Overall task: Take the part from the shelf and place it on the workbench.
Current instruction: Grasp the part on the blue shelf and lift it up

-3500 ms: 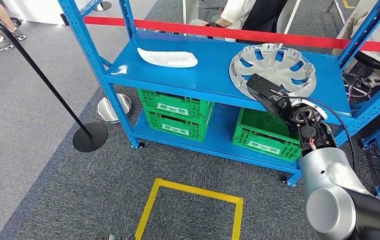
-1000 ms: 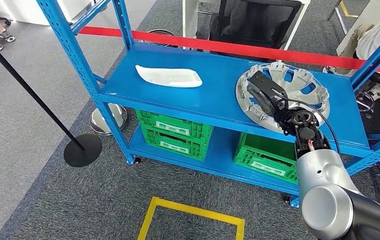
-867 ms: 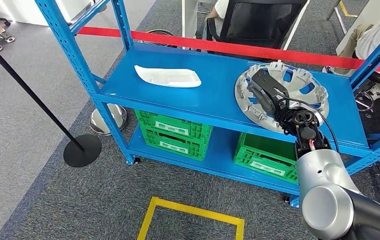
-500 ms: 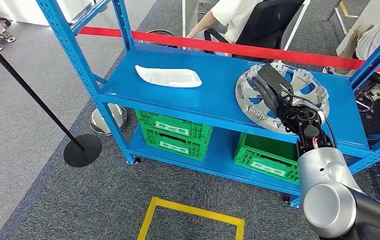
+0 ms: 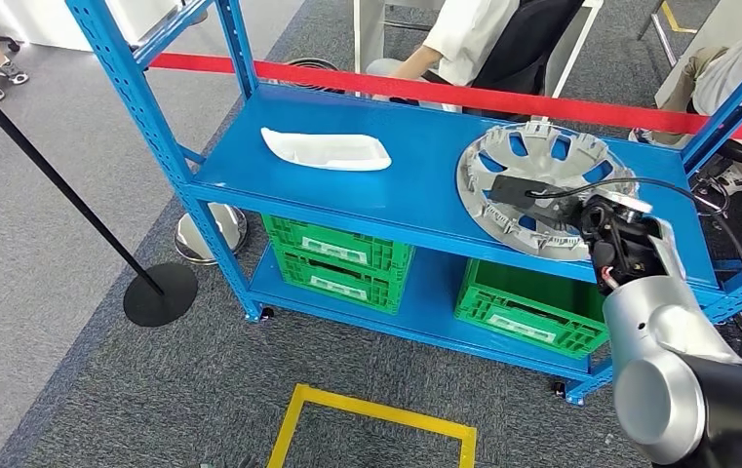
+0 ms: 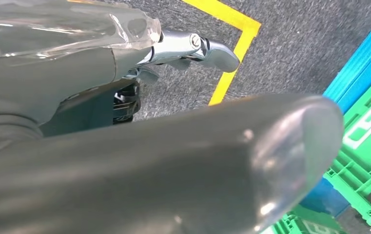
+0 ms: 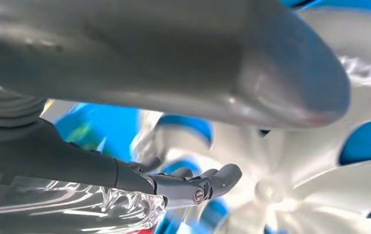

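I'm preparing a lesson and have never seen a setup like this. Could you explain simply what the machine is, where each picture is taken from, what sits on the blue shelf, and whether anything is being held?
This is a humanoid robot with two silver arms. The wide picture comes from a camera high on its body; the two close-ups come from cameras at its wrists. On the blue shelf lie a white plastic part and a silver wheel cover, with green crates below. The right robot hand reaches over the wheel cover with its fingers apart, holding nothing. The left robot hand hangs above the grey floor by a yellow tape line; whether it is open is unclear. People sit behind a red barrier.
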